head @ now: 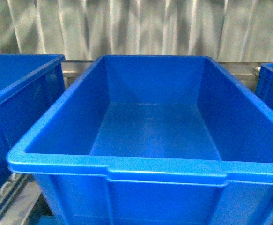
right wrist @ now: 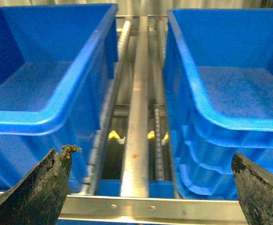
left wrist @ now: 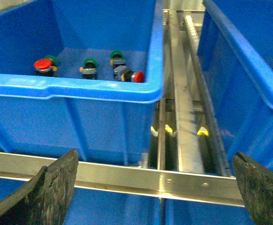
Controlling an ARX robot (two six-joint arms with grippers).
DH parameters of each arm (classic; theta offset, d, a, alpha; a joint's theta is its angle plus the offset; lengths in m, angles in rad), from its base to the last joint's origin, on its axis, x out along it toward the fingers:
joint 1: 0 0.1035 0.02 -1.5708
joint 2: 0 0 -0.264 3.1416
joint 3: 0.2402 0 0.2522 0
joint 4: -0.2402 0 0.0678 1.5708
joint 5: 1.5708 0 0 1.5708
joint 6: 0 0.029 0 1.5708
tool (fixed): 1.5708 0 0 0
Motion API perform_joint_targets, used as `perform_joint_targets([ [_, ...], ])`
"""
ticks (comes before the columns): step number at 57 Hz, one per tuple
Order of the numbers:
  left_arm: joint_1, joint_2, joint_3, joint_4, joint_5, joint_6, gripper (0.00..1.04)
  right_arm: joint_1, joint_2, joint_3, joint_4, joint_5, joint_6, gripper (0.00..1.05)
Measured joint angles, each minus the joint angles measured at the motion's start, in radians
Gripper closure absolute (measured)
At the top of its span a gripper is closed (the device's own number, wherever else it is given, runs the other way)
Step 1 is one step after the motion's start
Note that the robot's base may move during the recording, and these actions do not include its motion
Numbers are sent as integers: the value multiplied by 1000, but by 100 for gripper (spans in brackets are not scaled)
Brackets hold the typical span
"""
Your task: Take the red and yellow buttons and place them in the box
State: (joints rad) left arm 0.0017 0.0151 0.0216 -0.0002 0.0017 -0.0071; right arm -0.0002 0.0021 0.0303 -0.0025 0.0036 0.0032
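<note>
In the left wrist view a blue bin (left wrist: 80, 89) holds the buttons. One red-capped button (left wrist: 43, 64) stands upright and another red one (left wrist: 137, 77) lies on its side near the bin's corner. No yellow button shows. My left gripper (left wrist: 157, 187) is open and empty, well short of the bin, over a metal rail. An empty blue box (head: 155, 131) fills the front view. My right gripper (right wrist: 150, 192) is open and empty above the track between two empty blue bins.
Green-capped buttons (left wrist: 90, 63) stand among the red ones. Metal conveyor rails (left wrist: 183, 117) run between the bins, with a crossbar (left wrist: 127, 176) below the left fingers. More blue bins flank the box, one on the left (head: 19, 89) and one on the right (head: 272, 79).
</note>
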Motion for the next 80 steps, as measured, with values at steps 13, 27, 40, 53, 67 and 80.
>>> perform_joint_targets([
  [13,0,0,0,0,-2,0,8,0,0,0,0,-2,0,6],
  [27,0,0,0,0,-5,0,8,0,0,0,0,-7,0,6],
  [40,0,0,0,0,-5,0,8,0,0,0,0,-7,0,6],
  [53,-1,0,0,0,-2,0,8,0,0,0,0,-6,0,6],
  [67,-1,0,0,0,-3,0,8,0,0,0,0,-4,0,6],
  [80,-427,428,327,-46,-695,-340,8,0,0,0,0,-3,0,6],
])
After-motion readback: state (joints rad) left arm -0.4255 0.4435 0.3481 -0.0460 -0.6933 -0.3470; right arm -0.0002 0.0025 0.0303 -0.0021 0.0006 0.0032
